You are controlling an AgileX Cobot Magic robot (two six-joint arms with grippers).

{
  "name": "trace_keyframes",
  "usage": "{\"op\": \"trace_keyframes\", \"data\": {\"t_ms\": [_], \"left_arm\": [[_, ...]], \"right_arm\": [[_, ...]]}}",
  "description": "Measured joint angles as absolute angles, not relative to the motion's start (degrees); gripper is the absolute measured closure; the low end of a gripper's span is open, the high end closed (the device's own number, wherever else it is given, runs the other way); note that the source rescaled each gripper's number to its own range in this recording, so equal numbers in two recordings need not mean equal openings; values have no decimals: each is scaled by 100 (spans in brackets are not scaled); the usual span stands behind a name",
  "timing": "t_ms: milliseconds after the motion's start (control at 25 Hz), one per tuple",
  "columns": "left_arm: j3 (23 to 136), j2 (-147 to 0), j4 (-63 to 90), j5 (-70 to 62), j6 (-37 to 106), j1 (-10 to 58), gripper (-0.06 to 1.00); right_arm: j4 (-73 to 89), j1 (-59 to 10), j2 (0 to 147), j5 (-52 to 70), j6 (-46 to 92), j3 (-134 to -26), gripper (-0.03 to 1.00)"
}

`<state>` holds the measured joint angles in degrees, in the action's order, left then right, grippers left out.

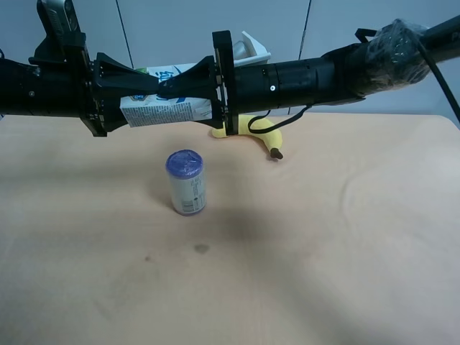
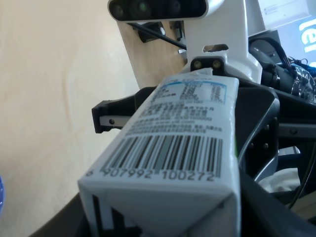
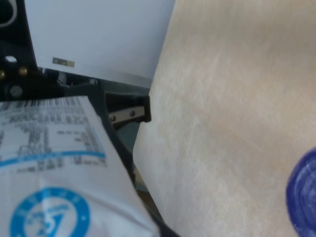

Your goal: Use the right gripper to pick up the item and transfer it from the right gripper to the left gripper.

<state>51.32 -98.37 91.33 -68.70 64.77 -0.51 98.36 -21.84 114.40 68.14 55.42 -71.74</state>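
Above table [image 1: 345,237], left tool [image 2: 173,197] and right tool [image 3: 59,163] pinching carton [image 1: 162,109], can [image 1: 186,182] below, banana [image 1: 262,133] behind

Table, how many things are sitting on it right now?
2: a blue-lidded can upright near the middle, and a banana farther back, partly hidden. The carton is held aloft; more may be hidden behind it.

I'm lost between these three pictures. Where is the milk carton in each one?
Exterior high: the milk carton lies sideways, up and left of centre.
Right wrist: seen close up, its printed side and round blue logo showing.
Left wrist: seen close up in the middle, barcode end toward the camera.
Shared landmark: the blue-topped can, a blue curve at the right wrist picture's edge.
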Motion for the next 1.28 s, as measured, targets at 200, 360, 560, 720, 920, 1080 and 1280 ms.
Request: {"op": "trace_keyframes", "data": {"t_ms": [200, 360, 560, 720, 920, 1080, 1280], "left_arm": [[5132, -9837, 9138, -6870, 6477, -51, 80], [5132, -9837, 9138, -6870, 6477, -51, 80], [5132, -9837, 9138, -6870, 6477, -51, 80], [5132, -9837, 9138, -6870, 6466, -51, 80], [5132, -9837, 9145, -6900, 6471, -51, 87], [5132, -9837, 9150, -6906, 6476, -51, 92], [5132, -9837, 9187, -6976, 6471, -51, 92]], "right_arm": [[9836, -2184, 11440, 6814, 5542, -7174, 97], [9836, -2184, 11440, 6814, 5542, -7174, 97], [9836, -2184, 11440, 6814, 5535, -7174, 97], [9836, -2184, 11440, 6814, 5535, -7174, 96], [9812, -2184, 11440, 6780, 5525, -7174, 82], [9743, -2178, 11445, 6674, 5489, -7174, 64], [9681, -2162, 11445, 6635, 5489, -7174, 43]]}}
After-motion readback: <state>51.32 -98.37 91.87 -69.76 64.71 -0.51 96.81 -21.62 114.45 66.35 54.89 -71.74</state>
